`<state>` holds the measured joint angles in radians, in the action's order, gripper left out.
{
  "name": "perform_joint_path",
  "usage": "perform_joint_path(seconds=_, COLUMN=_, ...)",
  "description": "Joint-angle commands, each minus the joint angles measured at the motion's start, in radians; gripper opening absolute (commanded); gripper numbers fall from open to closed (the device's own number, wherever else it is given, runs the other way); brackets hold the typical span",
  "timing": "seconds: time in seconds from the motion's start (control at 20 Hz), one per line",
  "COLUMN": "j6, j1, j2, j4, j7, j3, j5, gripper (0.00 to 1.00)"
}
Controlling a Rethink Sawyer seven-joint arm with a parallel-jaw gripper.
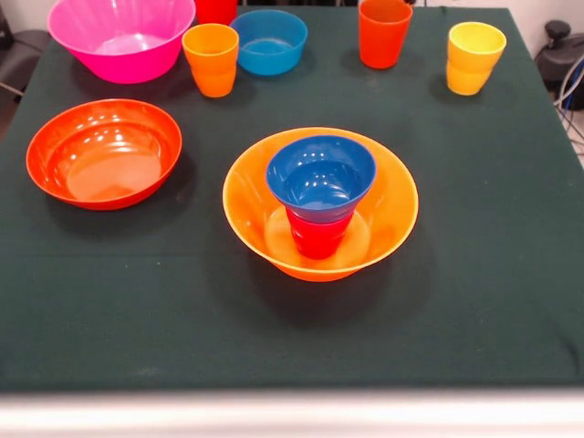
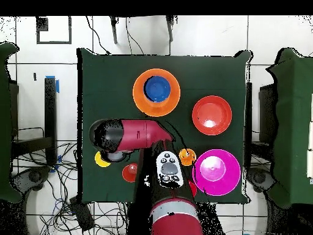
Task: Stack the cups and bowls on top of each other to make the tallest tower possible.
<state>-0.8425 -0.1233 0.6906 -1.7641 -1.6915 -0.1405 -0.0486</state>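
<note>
The tower stands mid-table: a big yellow-orange bowl [image 1: 245, 196] [image 2: 139, 93] holds a red cup [image 1: 317, 235], and a small dark blue bowl [image 1: 320, 176] [image 2: 157, 89] sits on that cup. A wide orange-red bowl [image 1: 103, 153] [image 2: 211, 114] lies apart. Along the far edge are a big pink bowl [image 1: 119, 36] [image 2: 215, 171], an orange cup [image 1: 211, 59] [image 2: 187, 156], a light blue bowl [image 1: 269, 43], a red cup [image 1: 216, 9], an orange-red cup [image 1: 383, 32] [image 2: 129, 172] and a yellow cup [image 1: 474, 57] [image 2: 102, 159]. The gripper shows in neither view.
In the overhead view the red arm [image 2: 137, 134] is folded over the table's edge by the base, and its wrist [image 2: 169, 169] covers the light blue bowl. A dark green cloth [image 1: 474, 274] covers the table. Cables lie on the floor around it.
</note>
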Motion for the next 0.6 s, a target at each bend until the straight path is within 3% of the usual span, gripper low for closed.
perform_joint_path(seconds=0.05, j6=0.168, j1=-0.026, j2=-0.066, j4=-0.080, j7=0.068, j3=-0.134, j5=-0.059, gripper=1.00)
perform_joint_path(seconds=0.6, j6=0.264, j1=0.011, j2=-0.133, j4=-0.078, j7=0.009, j3=-0.154, j5=-0.074, gripper=1.00)
